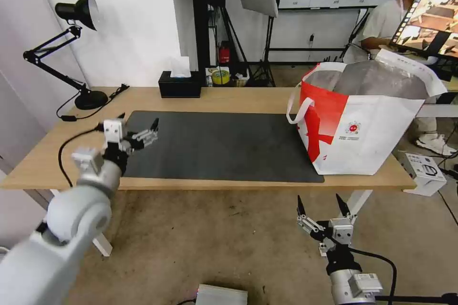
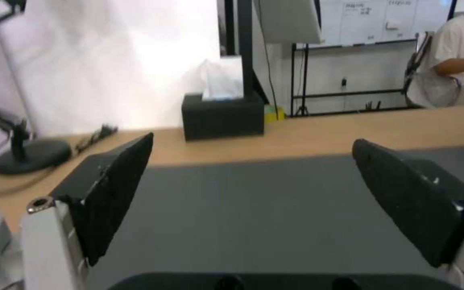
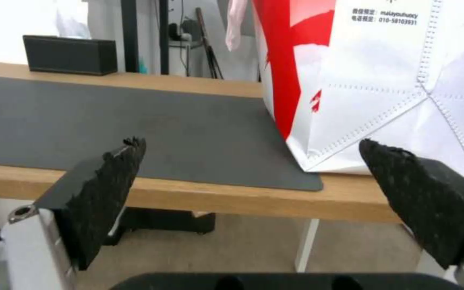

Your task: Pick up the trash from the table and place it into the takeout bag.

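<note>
From the head view, the light-wood tabletop (image 1: 229, 97) carries a dark grey mat (image 1: 219, 145), and the takeout bag (image 1: 362, 124) stands upright at the mat's right end, partly on it, its mouth open and the foil lining showing. A black tissue box (image 1: 180, 86) sits at the far edge and a black desk lamp (image 1: 76, 47) at the far left corner. The left gripper (image 1: 138, 126) hovers over the mat's left end with its fingers spread and nothing between them; the right gripper (image 1: 322, 205) is held in front of the tabletop's near edge, over the floor, fingers apart and empty. In the left wrist view, the left gripper (image 2: 253, 169) is wide open above bare mat (image 2: 253, 209), with the tissue box (image 2: 222, 117) beyond. In the right wrist view, the right gripper (image 3: 251, 169) is likewise wide open and holds nothing, facing the tabletop's near edge (image 3: 216, 197), with the takeout bag (image 3: 382, 80) standing close ahead on the mat's end.
</note>
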Tool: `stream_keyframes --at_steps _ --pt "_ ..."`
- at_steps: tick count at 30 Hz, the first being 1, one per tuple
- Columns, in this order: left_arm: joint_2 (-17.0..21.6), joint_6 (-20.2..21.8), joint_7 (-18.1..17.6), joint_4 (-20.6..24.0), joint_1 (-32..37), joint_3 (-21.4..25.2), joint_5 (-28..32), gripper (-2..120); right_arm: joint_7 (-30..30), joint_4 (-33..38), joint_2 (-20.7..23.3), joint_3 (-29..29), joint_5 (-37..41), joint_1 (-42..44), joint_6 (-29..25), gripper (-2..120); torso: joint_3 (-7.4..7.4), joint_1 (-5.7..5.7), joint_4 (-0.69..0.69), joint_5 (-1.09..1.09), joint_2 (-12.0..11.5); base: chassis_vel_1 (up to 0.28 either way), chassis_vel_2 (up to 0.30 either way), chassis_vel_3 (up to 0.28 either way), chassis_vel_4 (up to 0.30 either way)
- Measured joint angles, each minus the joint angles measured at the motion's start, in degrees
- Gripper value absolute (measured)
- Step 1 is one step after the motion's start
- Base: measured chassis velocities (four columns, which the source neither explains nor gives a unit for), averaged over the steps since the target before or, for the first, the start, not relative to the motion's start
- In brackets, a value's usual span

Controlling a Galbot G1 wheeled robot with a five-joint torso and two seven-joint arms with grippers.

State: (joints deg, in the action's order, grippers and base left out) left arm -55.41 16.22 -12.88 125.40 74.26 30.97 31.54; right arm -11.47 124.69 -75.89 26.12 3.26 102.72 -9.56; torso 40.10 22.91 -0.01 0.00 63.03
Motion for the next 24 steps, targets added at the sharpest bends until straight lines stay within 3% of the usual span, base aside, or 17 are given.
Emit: stream_keyframes --at_steps 3,6,20,23,24 --pt "-4.4 -2.0 3.6 2.1 6.9 3.0 -4.9 100 0.0 0.0 0.0 0.0 0.0 0.0 0.0 100 0.00 0.00 0.01 0.01 0.0 0.000 0.000 0.000 0.000" --pt "-5.8 -3.2 5.0 3.0 10.1 4.2 -6.8 100 0.0 0.0 0.0 0.0 0.0 0.0 0.0 100 0.00 0.00 0.01 0.00 0.0 0.000 0.000 0.000 0.000" --pt "-13.0 -7.9 7.0 5.3 18.0 6.3 -14.1 100 0.0 0.0 0.0 0.0 0.0 0.0 0.0 100 0.00 0.00 0.00 0.00 0.0 0.000 0.000 0.000 0.000" --pt "-17.8 -11.6 9.3 5.2 21.9 5.9 -20.1 100 0.0 0.0 0.0 0.0 0.0 0.0 0.0 100 0.00 0.00 0.00 0.01 0.0 0.000 0.000 0.000 0.000" --pt "-17.8 -11.6 9.3 5.2 21.9 5.9 -20.1 100 0.0 0.0 0.0 0.0 0.0 0.0 0.0 100 0.00 0.00 0.00 0.01 0.0 0.000 0.000 0.000 0.000"
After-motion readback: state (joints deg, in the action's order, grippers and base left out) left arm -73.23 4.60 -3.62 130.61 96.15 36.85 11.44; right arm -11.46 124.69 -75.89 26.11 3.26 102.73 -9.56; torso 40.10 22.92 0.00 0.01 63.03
